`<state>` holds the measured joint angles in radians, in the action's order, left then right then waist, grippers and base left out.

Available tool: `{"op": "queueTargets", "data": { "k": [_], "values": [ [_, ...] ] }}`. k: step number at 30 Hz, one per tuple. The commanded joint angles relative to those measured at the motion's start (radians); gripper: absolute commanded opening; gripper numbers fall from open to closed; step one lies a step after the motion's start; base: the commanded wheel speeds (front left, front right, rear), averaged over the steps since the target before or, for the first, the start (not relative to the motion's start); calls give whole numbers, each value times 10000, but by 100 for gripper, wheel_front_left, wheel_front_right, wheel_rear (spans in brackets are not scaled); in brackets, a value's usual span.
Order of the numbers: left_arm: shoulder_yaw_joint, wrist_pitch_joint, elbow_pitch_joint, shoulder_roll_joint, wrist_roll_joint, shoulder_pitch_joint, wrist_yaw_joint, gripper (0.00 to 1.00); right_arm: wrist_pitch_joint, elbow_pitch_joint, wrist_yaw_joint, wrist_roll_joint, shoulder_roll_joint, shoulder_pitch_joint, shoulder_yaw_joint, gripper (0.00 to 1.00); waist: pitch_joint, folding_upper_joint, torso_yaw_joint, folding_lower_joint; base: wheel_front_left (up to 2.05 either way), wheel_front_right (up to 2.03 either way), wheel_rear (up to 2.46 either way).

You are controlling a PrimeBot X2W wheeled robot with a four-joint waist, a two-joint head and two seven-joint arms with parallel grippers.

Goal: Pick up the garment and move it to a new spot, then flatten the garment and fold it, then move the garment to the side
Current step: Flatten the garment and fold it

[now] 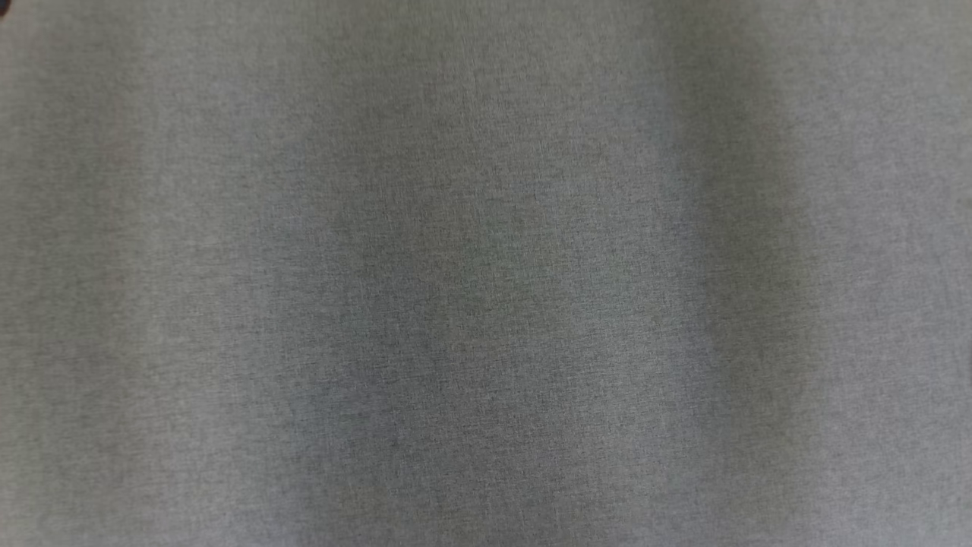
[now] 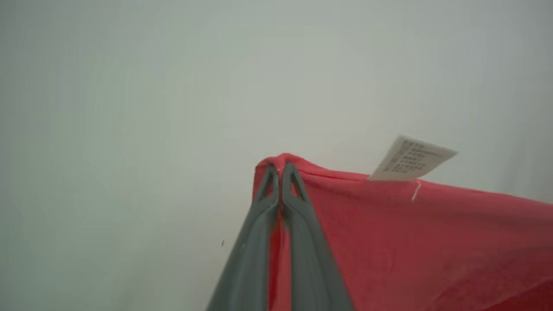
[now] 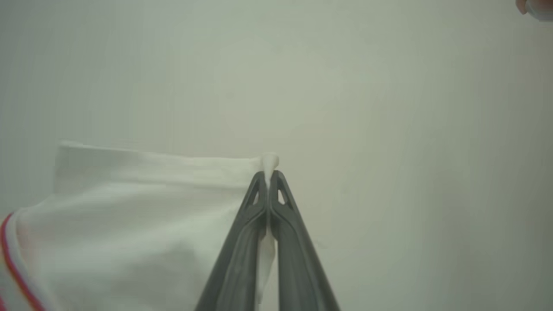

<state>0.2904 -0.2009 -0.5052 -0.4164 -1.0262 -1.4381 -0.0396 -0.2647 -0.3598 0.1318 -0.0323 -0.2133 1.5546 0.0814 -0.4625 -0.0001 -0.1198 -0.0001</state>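
Note:
The garment is red and white. In the left wrist view its red part (image 2: pixel 410 242) spreads to the right, with a white care label (image 2: pixel 410 160) sticking up from its edge. My left gripper (image 2: pixel 281 166) is shut on a corner of that red fabric. In the right wrist view the white part of the garment (image 3: pixel 142 224) hangs to the left, with a red stripe (image 3: pixel 13 255) at its far left edge. My right gripper (image 3: pixel 268 172) is shut on a pinch of the white cloth, which pokes out past the tips.
The head view looks straight down on a grey woven surface (image 1: pixel 486 273). Behind both grippers lies a pale plain surface (image 2: pixel 129 108). A small blurred object (image 3: pixel 535 8) sits in the top right corner of the right wrist view.

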Motion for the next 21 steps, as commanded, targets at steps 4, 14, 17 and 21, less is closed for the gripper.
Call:
{"op": "queueTargets", "data": {
  "k": [4,14,17,21],
  "values": [
    [319,-334,126,-119,506,972,-316,0,8,-220,-23,-172,-212,-1216,-814,0,-400,1,-90,1,0,0,0],
    [303,-656,261,876,2182,5776,-740,0,499,-1985,-23,1303,-1660,-4686,-3451,0,-151,1,16,1,0,0,0],
    [-243,-647,442,1380,2656,7090,-729,0,1487,-1468,-23,1868,-1986,-5902,-3622,0,283,1,114,1,0,0,0],
    [-695,-642,592,1960,2833,8227,-797,0,2720,-562,-23,2619,-2235,-7225,-3445,0,869,1,150,1,0,0,0]
  ]
}}
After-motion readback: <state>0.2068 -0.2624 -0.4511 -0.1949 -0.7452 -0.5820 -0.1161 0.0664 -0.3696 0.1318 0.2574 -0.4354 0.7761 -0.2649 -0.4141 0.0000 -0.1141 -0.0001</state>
